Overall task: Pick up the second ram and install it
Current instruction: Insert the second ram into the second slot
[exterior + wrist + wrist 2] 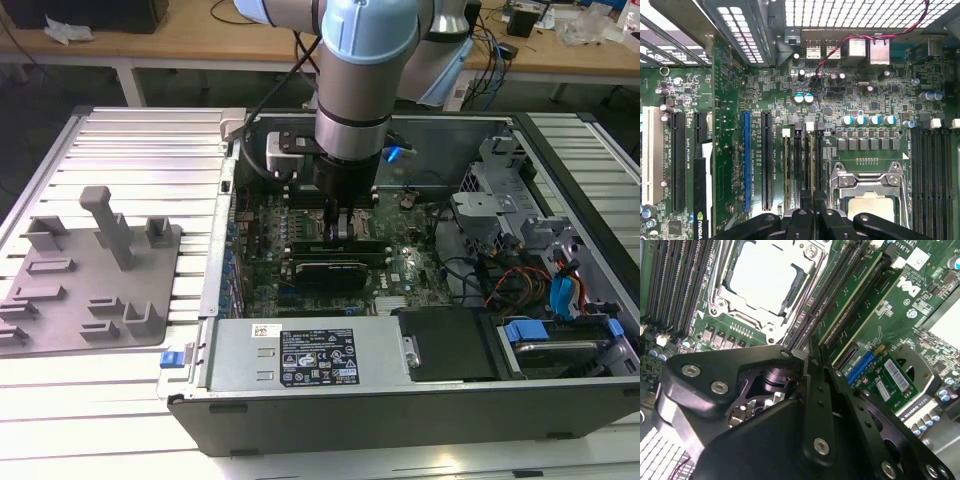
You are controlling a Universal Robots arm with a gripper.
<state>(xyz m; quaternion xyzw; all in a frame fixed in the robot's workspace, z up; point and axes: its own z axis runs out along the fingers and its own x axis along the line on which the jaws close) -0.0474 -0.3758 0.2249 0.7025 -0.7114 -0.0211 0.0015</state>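
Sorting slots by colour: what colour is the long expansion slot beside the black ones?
Blue slot, clearest in the first wrist view.

We see a desk of pale ribbed metal slats spreading across the exterior view, lit evenly from above. Behind it stands a long wooden bench on white legs, strewn with cables towards the exterior view's right. The floor beneath that bench is dark.
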